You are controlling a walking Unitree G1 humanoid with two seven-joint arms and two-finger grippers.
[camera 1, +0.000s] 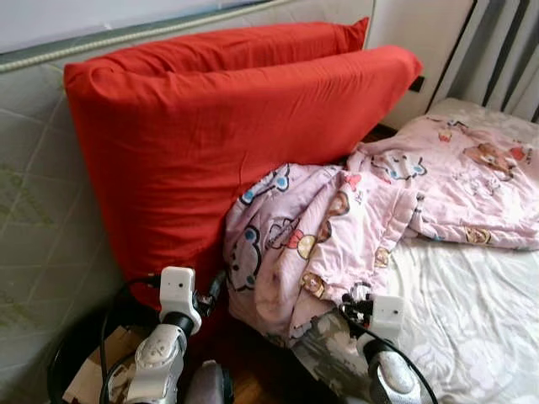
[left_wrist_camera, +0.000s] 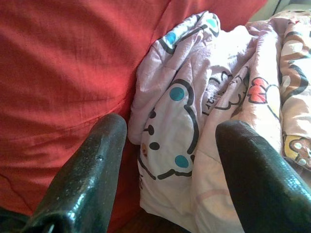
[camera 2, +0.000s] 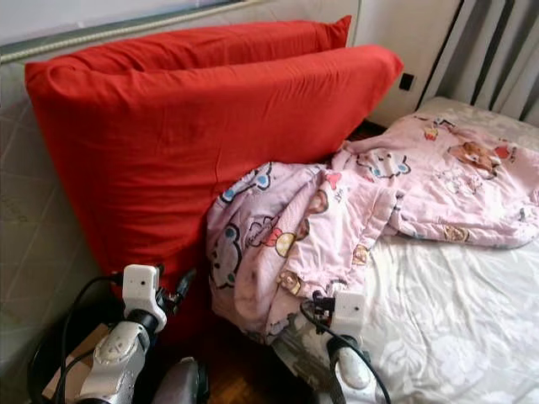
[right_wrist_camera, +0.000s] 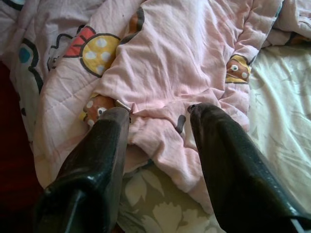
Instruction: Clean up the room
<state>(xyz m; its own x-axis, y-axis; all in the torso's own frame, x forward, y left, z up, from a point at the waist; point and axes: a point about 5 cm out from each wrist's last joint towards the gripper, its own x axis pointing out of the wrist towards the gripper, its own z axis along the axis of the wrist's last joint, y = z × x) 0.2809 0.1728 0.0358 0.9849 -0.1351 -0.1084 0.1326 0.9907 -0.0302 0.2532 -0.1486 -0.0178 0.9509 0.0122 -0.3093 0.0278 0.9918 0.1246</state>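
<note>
A big red cushion (camera 1: pixel 227 143) leans against the wall beside the bed (camera 1: pixel 480 320). A pink cartoon blanket (camera 1: pixel 337 227) lies bunched over the bed's edge, touching the cushion. Left gripper (left_wrist_camera: pixel 170 145) and right gripper (right_wrist_camera: pixel 158 114) both have fingers apart at the blanket's hanging folds
</note>
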